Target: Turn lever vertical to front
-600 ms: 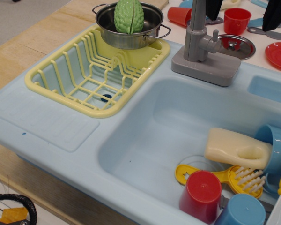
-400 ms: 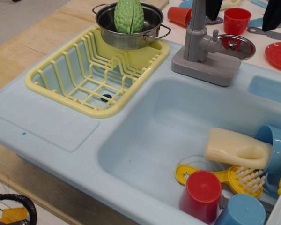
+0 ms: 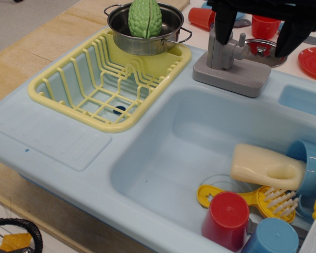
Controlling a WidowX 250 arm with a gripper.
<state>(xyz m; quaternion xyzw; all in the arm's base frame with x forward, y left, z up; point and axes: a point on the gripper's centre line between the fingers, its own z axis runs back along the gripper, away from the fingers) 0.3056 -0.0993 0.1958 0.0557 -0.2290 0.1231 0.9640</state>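
The lever (image 3: 240, 46) is a small grey side arm with a thin upright peg, sticking out to the right of the grey tap column (image 3: 218, 50) on its grey base (image 3: 233, 76). My black gripper (image 3: 256, 31) has come down from the top edge. Its jaws stand wide apart, the left finger (image 3: 224, 21) over the tap column and the right finger (image 3: 288, 37) to the right of the lever. The lever's peg stands between them, touched by neither. The gripper is open and empty.
A yellow dish rack (image 3: 68, 87) holds a steel pot (image 3: 143, 32) with a green vegetable (image 3: 144, 17). The blue sink (image 3: 163, 153) holds a cream bottle (image 3: 266, 166), a yellow brush (image 3: 253, 199), and red (image 3: 226, 219) and blue (image 3: 270, 236) cups. Red cups, a lid and a red plate (image 3: 313, 60) lie behind the tap.
The gripper has come down from the top edge and now straddles the tap and lever. The lever has not moved.
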